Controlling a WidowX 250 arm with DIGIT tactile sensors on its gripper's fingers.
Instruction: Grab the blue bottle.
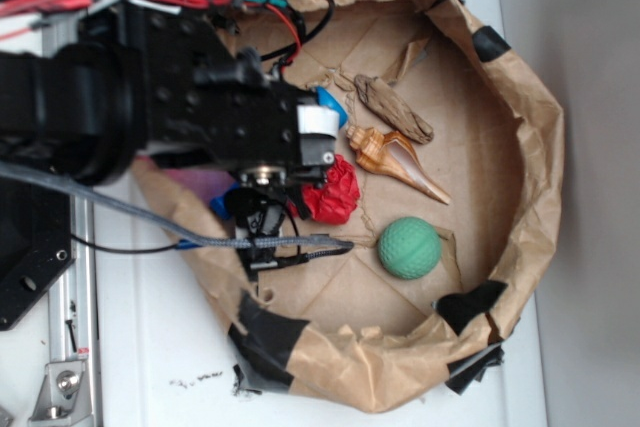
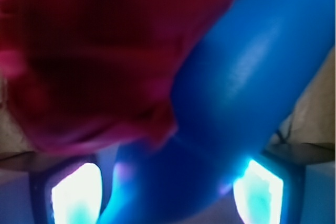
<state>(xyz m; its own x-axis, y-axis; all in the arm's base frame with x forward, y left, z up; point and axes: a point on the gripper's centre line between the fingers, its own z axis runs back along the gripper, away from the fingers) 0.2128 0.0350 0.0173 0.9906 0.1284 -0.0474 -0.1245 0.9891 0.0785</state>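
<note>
One blue bottle (image 2: 247,77) — wrist-view close-up

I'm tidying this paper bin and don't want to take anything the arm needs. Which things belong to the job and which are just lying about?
Belongs to the job:
- blue bottle, between the gripper fingers

Just lying about:
- red crumpled thing
- green ball
- spiral shell
- brown bark-like piece

Glossy smooth plastic blue bottle (image 2: 247,87)
</note>
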